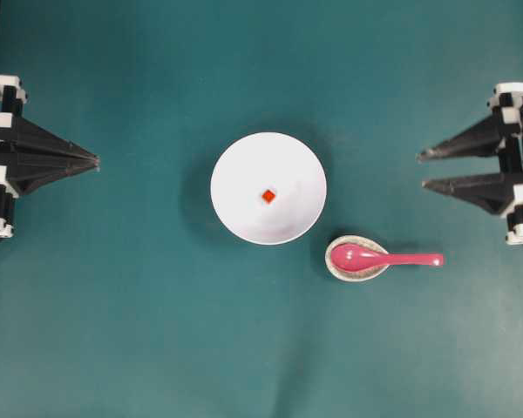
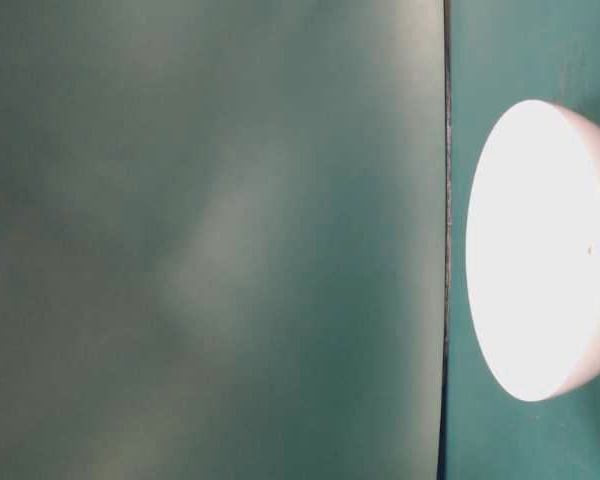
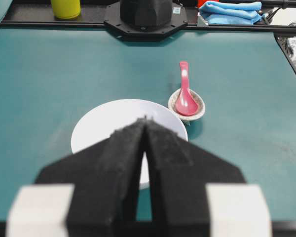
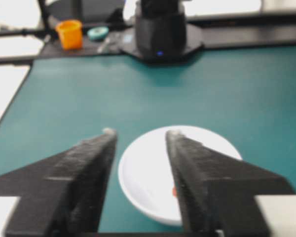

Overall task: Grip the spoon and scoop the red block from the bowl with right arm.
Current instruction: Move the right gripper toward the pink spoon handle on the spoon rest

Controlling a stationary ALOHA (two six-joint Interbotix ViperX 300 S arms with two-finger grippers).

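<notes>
The white bowl [image 1: 268, 188] sits mid-table with the tiny red block [image 1: 268, 196] inside it. The pink spoon [image 1: 379, 258] lies to its lower right, scoop resting in a speckled beige rest dish [image 1: 338, 268], handle pointing right. My right gripper [image 1: 421, 171] hangs open at the right edge, apart from the spoon, nothing between its fingers. My left gripper [image 1: 97, 161] stays shut and empty at the left edge. In the right wrist view the bowl [image 4: 148, 173] shows between the open fingers, the block [image 4: 173, 191] just peeking out. The left wrist view shows the spoon [image 3: 184, 94] beyond the bowl [image 3: 103, 123].
Teal mat covers the table. The table-level view shows only the bowl [image 2: 545, 250] against a blurred teal surface. Beyond the far table edges stand a yellow cup [image 3: 65, 8], blue cloth [image 3: 232, 11] and an orange cup [image 4: 70, 32].
</notes>
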